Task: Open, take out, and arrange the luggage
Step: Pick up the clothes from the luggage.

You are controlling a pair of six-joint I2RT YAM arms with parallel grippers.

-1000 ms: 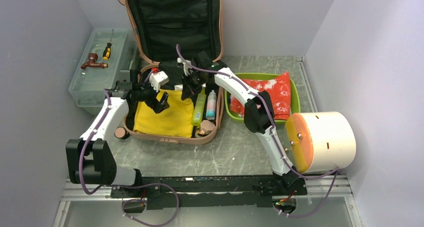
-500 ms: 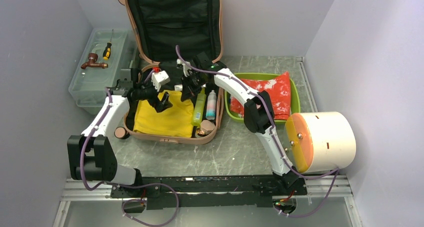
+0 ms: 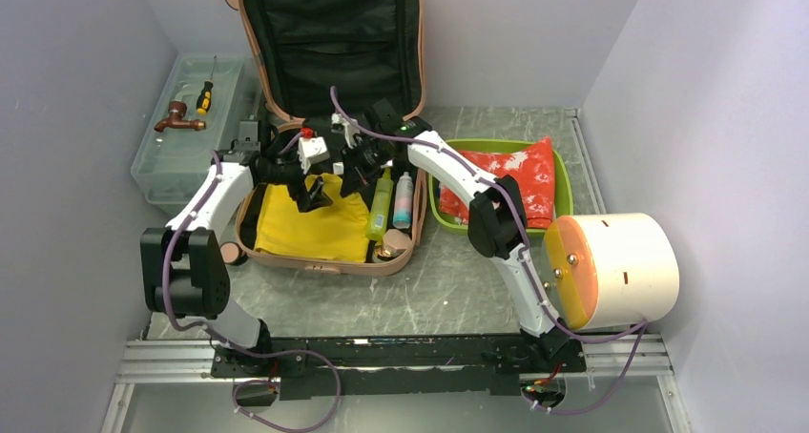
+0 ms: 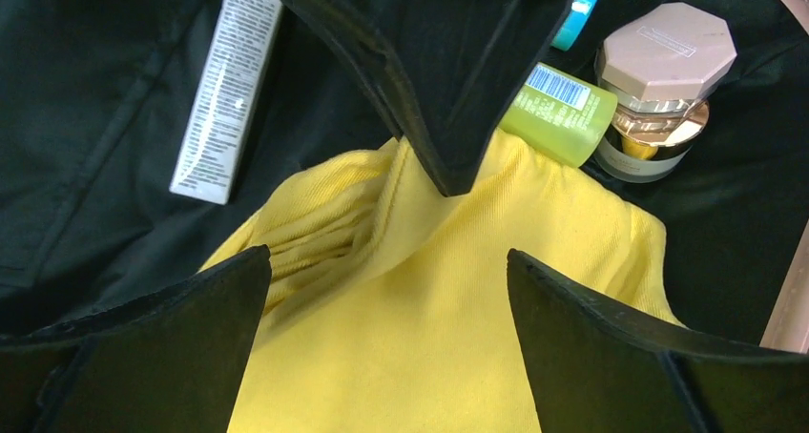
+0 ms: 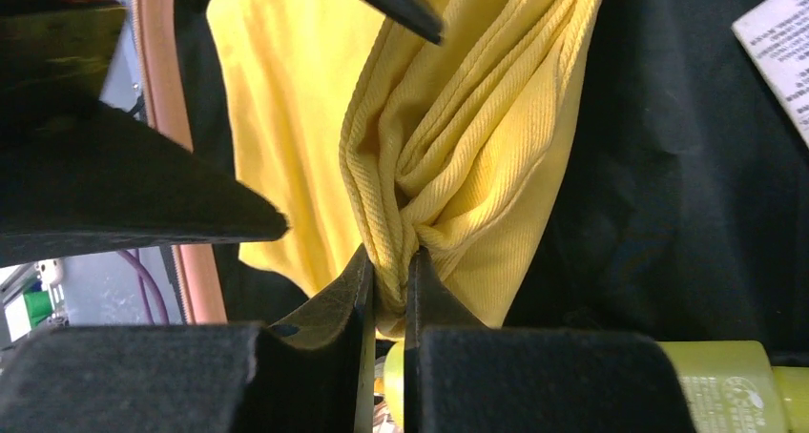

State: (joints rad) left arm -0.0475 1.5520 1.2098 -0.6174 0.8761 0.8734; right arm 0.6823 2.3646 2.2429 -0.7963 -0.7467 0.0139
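Observation:
The salmon-pink suitcase (image 3: 401,259) lies open on the table with its black-lined lid upright at the back. Inside lies a yellow cloth (image 3: 307,227), a lime green bottle (image 3: 381,207), a pink tube with a blue cap (image 3: 404,199) and a jar with a pink lid (image 4: 665,53). My right gripper (image 5: 387,261) is shut on a bunched corner of the yellow cloth (image 5: 458,137) and lifts it. My left gripper (image 4: 386,261) is open just above the cloth (image 4: 429,309), beside the right one. A white tube (image 4: 225,85) lies on the lining.
A lime green tray (image 3: 563,180) holding a red patterned cloth (image 3: 510,175) sits right of the suitcase. A translucent toolbox (image 3: 153,175) with a screwdriver (image 3: 204,96) and a brown tap (image 3: 176,118) is at the back left. A white drum with an orange lid (image 3: 615,266) stands right.
My left gripper has moved right and further into the suitcase, toward the right gripper. The right gripper has shifted slightly left with the yellow cloth corner in it.

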